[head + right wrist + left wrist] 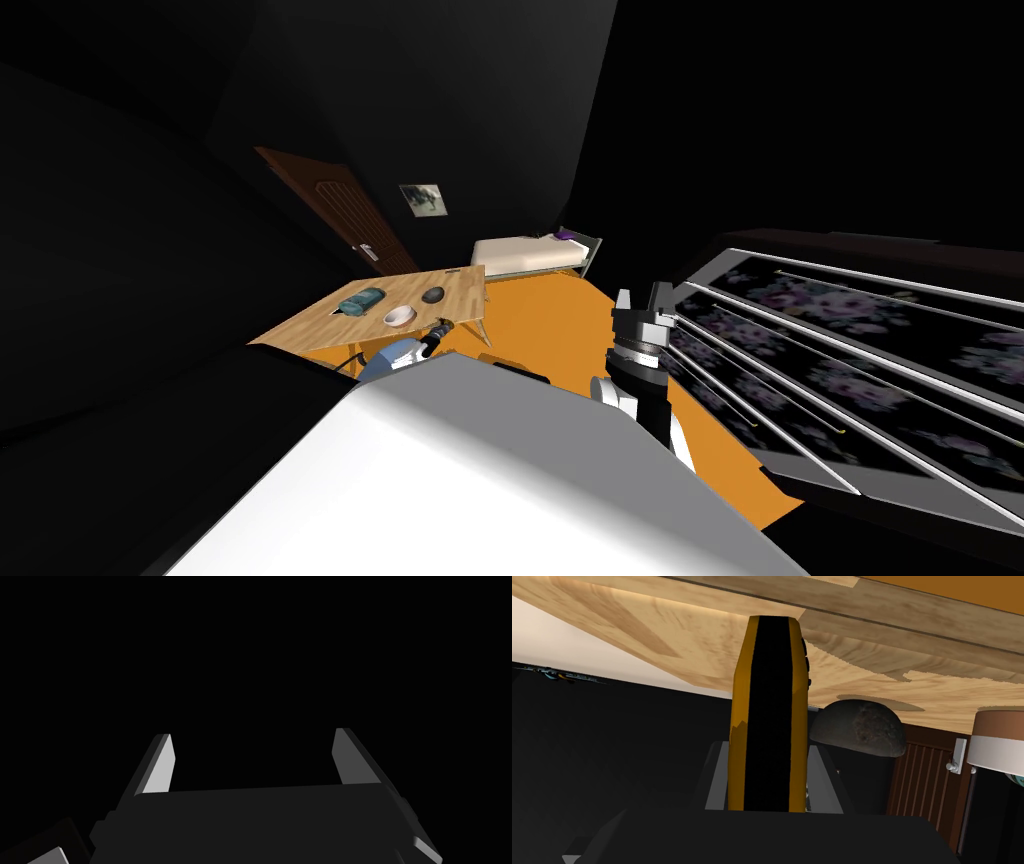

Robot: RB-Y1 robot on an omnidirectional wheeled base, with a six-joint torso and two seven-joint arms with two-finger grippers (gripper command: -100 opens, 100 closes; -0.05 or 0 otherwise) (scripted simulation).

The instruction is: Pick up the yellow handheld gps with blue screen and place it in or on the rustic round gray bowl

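The yellow handheld GPS [767,726] is clamped in the left gripper [767,746], whose light grey fingers [718,781] press its two yellow flanks. It is turned edge-on to the wrist camera, so a broad black band runs down its middle, small dark buttons show on one side, and the screen is hidden. Its far end reaches the light wooden table [662,641]; I cannot tell whether it touches the board or hangs just clear of it. On that table, just beside the GPS, sits the round gray bowl [859,728], rough and dark with a mottled skin, apart from the device. Farther along the table from the gray bowl stands a white bowl [994,746] with a brown base. In the head view the left gripper [440,335] is at the table's near edge, close to the white bowl [399,317] and the gray bowl [434,295]. A teal bundle [362,300] lies farther along the tabletop, beyond the white bowl. The right gripper [643,300] is held up well away from the table, over the orange floor [560,320]. Its jaws are spread wide with nothing between them [252,736]. A brown door [330,205] stands behind the table, and a pale bed [525,255] lies beyond the table's far end.
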